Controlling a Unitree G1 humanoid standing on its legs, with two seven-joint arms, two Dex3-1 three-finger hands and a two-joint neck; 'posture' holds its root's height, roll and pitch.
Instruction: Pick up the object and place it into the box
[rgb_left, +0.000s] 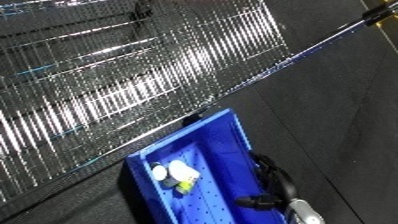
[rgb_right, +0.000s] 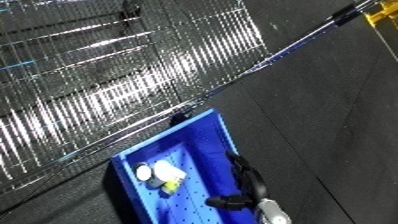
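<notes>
A blue bin (rgb_left: 226, 150) lies tilted across the lower middle of both views. Inside it rest a white bottle (rgb_left: 185, 171) with a yellow-green end (rgb_left: 185, 187) and a small round white and dark item (rgb_left: 160, 173) beside it. My right hand (rgb_left: 269, 181) is at the bin's right rim, black, with its silver wrist (rgb_left: 302, 210) at the bottom edge. Its fingers run nearly straight along the rim and its thumb (rgb_left: 250, 201) points in over the bin floor. The hand holds nothing. My left hand does not show.
A shiny wire-mesh rack (rgb_left: 115, 75) fills the upper left, its lower edge just behind the bin. A thin metal bar (rgb_left: 311, 47) runs diagonally to the top right. A yellow item (rgb_right: 384, 15) sits in that corner. Dark floor (rgb_left: 346, 125) spreads on the right.
</notes>
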